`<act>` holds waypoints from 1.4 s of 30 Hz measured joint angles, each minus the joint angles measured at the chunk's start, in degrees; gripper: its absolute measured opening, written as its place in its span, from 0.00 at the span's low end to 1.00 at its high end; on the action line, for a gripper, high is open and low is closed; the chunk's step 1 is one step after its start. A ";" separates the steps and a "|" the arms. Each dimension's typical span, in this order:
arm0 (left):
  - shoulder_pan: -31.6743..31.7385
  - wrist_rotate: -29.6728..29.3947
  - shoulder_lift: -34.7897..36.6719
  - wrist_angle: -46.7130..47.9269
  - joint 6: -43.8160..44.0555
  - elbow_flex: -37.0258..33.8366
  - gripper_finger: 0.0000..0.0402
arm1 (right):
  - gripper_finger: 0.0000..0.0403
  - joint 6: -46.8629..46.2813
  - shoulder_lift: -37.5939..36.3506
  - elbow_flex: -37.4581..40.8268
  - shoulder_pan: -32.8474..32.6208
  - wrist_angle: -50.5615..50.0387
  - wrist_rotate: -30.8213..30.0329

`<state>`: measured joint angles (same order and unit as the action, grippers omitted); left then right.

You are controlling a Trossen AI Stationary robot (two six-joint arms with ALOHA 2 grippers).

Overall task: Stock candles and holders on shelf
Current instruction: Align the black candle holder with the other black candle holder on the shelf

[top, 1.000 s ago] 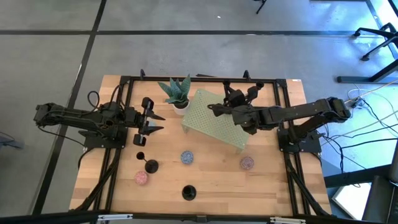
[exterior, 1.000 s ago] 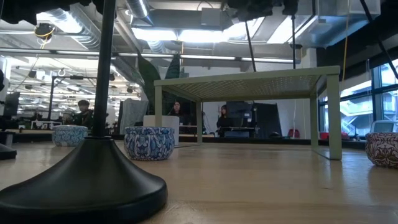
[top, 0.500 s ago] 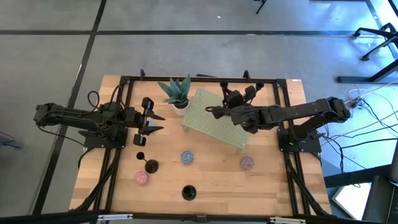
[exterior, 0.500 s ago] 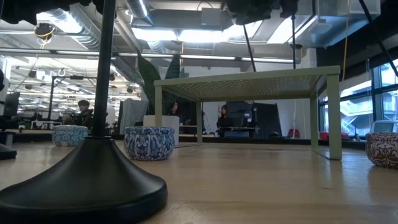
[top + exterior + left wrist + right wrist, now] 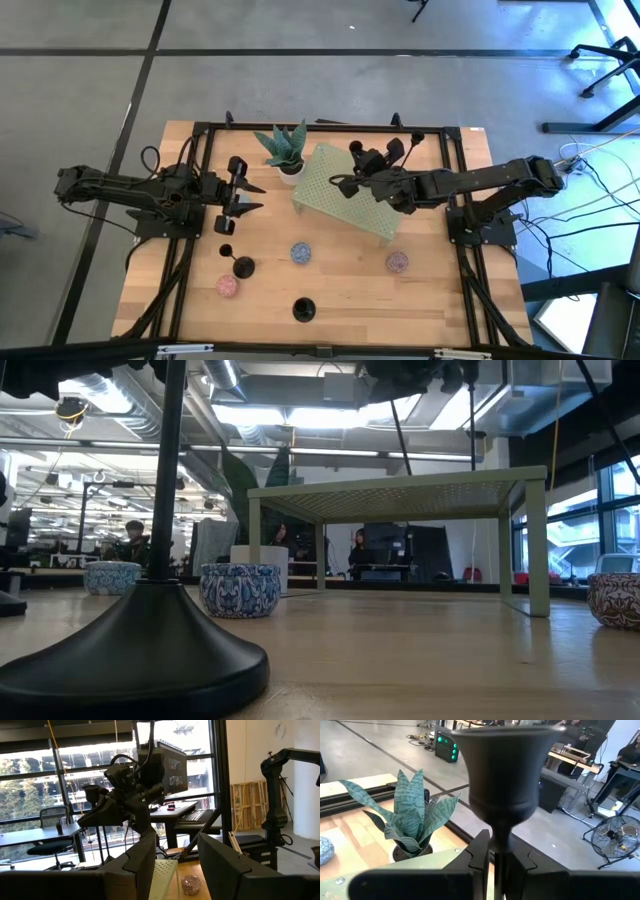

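The right claw [image 5: 345, 181] is hovering over the pale green shelf [image 5: 345, 205] at centre frame in the high view, clamped tight on the thin stem of a black holder [image 5: 506, 775]; the right wrist view is showing the cup top rising just above the closed fingers [image 5: 479, 851]. The left claw [image 5: 250, 192] is waiting at left of centre, partly spread and holding nothing that can be seen.

The main risk seems to be a tip-over: gripped by its stem, the holder could be sitting tilted, and releasing it before the disc base is flat on the perforated panel would likely let it topple or roll off the edge. The potted plant [image 5: 283, 148] is standing just beside the shelf's upper-left corner, so a sweeping arm could clip its leaves.

The shelf is already carrying one other black holder. Below it on the desk [image 5: 340, 290], a bluish candle [image 5: 300, 252] and two pink ones [image 5: 397, 262] [image 5: 226, 286] are lying apart, with two more holders [image 5: 243, 266] [image 5: 304, 309] standing near them.
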<state>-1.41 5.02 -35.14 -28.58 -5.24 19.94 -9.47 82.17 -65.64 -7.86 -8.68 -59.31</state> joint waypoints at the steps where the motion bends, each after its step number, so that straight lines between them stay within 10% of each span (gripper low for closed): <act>1: 0.00 0.00 0.00 0.00 -0.02 0.00 0.36 | 0.09 0.26 0.00 -0.07 0.00 -0.12 0.00; 15: 0.01 0.00 0.00 0.02 -0.02 0.00 0.36 | 0.12 5.66 0.00 -0.22 -0.06 -0.15 0.00; 31: 0.01 0.00 0.00 0.02 -0.02 0.00 0.36 | 0.40 6.89 0.00 -0.27 -0.43 -0.61 2.53; 42: 0.02 0.00 0.02 0.04 -0.02 0.00 0.36 | 0.56 14.28 0.00 -0.29 -4.27 0.33 -7.14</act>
<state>-1.39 5.02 -35.11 -28.53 -5.26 19.94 4.81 82.17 -65.93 -12.12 -8.35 -66.44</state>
